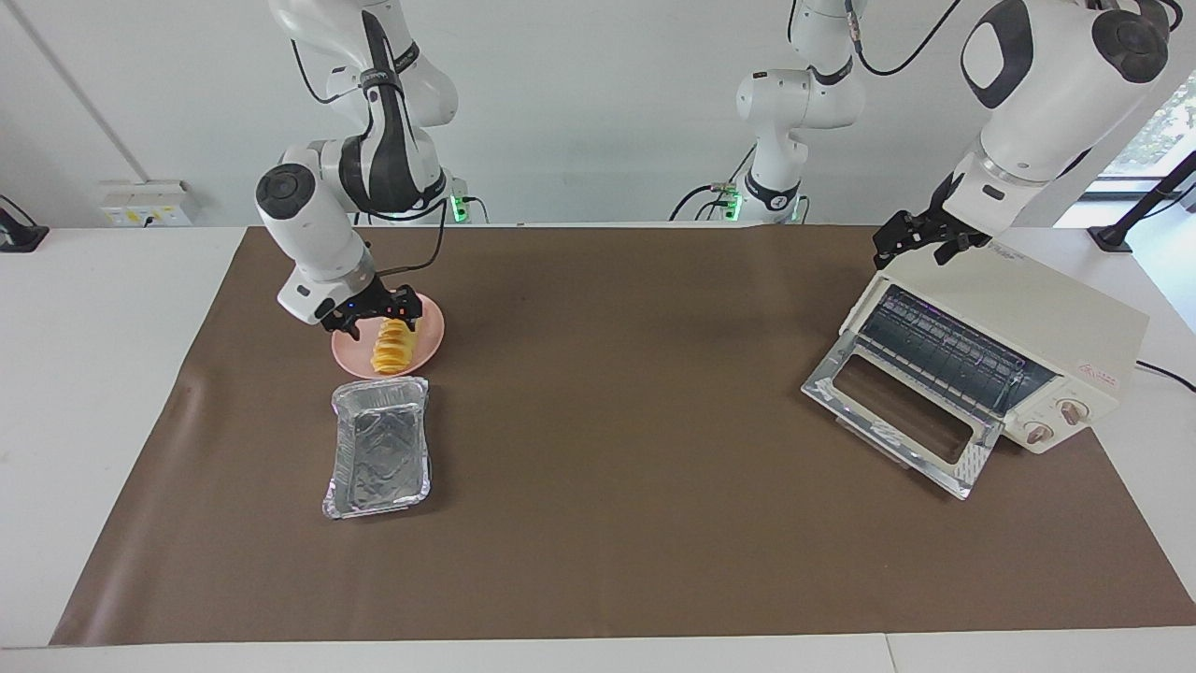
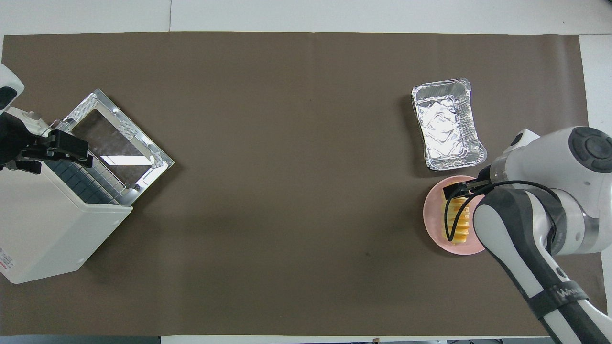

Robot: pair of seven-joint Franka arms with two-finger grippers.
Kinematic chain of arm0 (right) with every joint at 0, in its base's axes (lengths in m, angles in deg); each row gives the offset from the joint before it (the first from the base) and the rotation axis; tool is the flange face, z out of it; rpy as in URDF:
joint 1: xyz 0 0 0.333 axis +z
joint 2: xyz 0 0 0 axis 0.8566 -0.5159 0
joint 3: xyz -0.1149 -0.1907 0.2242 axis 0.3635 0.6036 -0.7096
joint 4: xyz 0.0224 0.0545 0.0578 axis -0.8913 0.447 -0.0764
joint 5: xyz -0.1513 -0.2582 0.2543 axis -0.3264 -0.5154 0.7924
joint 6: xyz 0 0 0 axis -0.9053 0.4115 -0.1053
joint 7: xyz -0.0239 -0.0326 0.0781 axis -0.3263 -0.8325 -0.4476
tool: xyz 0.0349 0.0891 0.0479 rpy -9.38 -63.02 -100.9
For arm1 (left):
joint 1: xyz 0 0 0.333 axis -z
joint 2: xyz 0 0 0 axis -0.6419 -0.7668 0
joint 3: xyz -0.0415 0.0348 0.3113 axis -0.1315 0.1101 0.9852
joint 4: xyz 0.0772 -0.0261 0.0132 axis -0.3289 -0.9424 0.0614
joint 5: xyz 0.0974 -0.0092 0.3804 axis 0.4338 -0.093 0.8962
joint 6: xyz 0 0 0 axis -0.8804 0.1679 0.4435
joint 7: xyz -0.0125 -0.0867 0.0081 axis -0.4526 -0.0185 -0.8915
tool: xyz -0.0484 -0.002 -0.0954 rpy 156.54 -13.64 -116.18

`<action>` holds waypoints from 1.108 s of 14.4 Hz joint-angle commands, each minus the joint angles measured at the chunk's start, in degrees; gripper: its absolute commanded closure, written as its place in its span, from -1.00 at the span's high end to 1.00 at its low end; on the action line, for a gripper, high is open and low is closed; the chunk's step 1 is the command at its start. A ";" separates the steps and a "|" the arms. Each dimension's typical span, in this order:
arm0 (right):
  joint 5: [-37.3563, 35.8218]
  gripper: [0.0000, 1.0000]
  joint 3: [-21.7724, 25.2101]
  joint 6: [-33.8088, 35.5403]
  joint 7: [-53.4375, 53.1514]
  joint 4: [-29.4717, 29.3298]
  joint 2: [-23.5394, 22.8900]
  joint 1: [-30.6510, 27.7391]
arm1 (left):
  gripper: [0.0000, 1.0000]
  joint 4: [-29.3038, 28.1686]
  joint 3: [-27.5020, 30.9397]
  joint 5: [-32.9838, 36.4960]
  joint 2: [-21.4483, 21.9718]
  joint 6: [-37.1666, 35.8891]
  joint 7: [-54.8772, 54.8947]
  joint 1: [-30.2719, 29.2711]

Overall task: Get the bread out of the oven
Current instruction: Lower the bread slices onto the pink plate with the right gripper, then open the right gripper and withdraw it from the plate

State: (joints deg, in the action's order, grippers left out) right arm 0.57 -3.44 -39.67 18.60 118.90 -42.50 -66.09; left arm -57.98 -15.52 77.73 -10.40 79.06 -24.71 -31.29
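**Bread lay on the plate, oven door down**

You had the bread (image 1: pixel 391 345) lying flat on the pink plate (image 1: pixel 422 353), toward the right arm's end of the tabletop (image 1: pixel 607 523). Its long axis ran nearer-to-farther from the robots, one end pointing at the robots and the other at the foil tray (image 1: pixel 378 448). The crosswise ridges showed along its whole length in the facing view.

Your right gripper (image 1: pixel 377 311) hung just over the end of the bread nearer the foil tray, with its fingers spread apart and nothing between them; the bread was released. In the overhead view the right arm covered part of the plate and part of the loaf.

The foil tray sat just beside the plate, farther from the robots, its long axis running much the same way as the bread's.

You had the oven (image 1: pixel 1046 336) at the left arm's end of the tabletop, set at an angle, with its door (image 1: pixel 899 414) folded down and the wire rack (image 1: pixel 944 350) showing. Your left gripper (image 1: pixel 925 238) waited over the oven's top edge, fingers spread and holding nothing.
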 commanded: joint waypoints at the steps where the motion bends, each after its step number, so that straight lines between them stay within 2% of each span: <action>1: -0.05 1.00 -0.27 5.59 -0.15 -10.28 -1.51 -1.03 | 1.00 -1.69 0.26 -0.63 1.67 0.85 -0.61 0.05; 5: -0.93 1.00 -0.10 17.00 -0.41 -25.66 -2.83 -1.73 | 1.00 -1.69 0.08 -0.63 1.67 0.85 -0.61 0.05; 8: -2.77 1.00 -0.10 24.23 -1.81 -34.81 -2.91 -2.00 | 1.00 -1.69 0.26 -0.63 1.58 0.85 -0.61 0.05; 12: -7.61 1.00 -0.01 25.20 -2.08 -36.68 -2.56 -2.44 | 1.00 -1.69 0.26 -0.63 1.58 0.85 -0.61 0.05; 16: -6.74 1.00 -0.19 30.64 -2.35 -35.62 -2.04 -2.26 | 1.00 -1.69 0.25 -0.63 1.67 0.85 -0.61 0.05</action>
State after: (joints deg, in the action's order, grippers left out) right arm -5.50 -2.90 -12.39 17.59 84.24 -43.85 -68.06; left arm -57.98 -15.52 77.73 -10.40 79.06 -24.72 -31.29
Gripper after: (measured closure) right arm 0.000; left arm 0.000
